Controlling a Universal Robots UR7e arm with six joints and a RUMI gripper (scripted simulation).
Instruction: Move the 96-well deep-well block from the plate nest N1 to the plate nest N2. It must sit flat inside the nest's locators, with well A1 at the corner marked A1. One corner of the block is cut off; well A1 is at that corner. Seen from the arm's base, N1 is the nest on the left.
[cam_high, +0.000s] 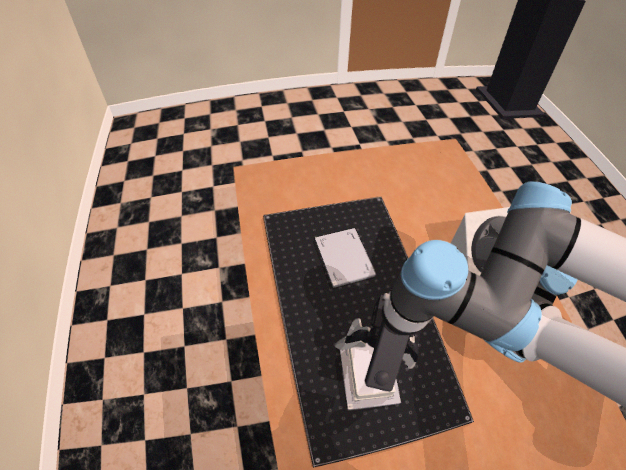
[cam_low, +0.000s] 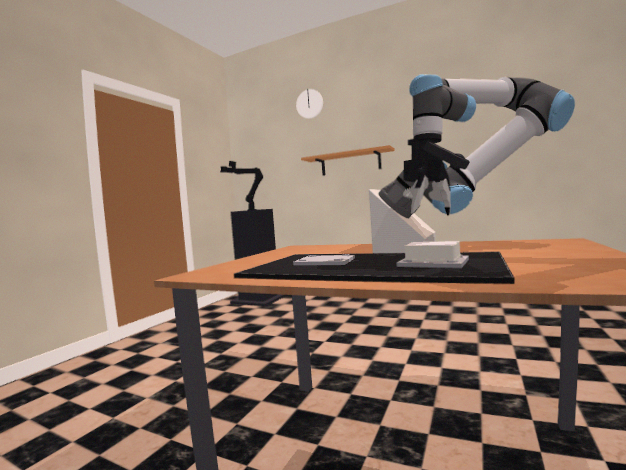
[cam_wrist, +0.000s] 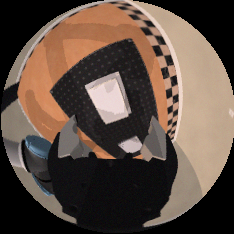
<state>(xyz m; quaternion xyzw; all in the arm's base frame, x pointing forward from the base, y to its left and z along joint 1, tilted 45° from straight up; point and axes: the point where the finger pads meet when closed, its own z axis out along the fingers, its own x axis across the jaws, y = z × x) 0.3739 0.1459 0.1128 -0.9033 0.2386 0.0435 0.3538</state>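
The white deep-well block (cam_high: 360, 371) (cam_low: 432, 250) (cam_wrist: 111, 100) sits in nest N1 (cam_high: 391, 399) (cam_low: 404, 263) at the near end of the black dotted mat (cam_high: 313, 313) (cam_low: 364, 270) (cam_wrist: 75, 95). Nest N2 (cam_high: 345, 257) (cam_low: 323, 259) is an empty flat white plate with corner locators farther along the mat. In the wrist view it (cam_wrist: 131, 145) is partly hidden by the gripper body. My gripper (cam_high: 381, 349) (cam_low: 424, 194) (cam_wrist: 113, 115) is open and empty. It hangs well above the block, clear of it. The arm's wrist link hides part of the block in the top view. The cut corner does not show.
The mat lies on an orange table (cam_high: 353, 172) (cam_low: 556, 283). The arm's white wedge base (cam_high: 467, 230) (cam_low: 389, 227) stands beside the mat. A black column (cam_high: 530, 50) (cam_low: 252, 232) stands on the floor beyond the table. A wall shelf (cam_low: 348, 151) hangs behind.
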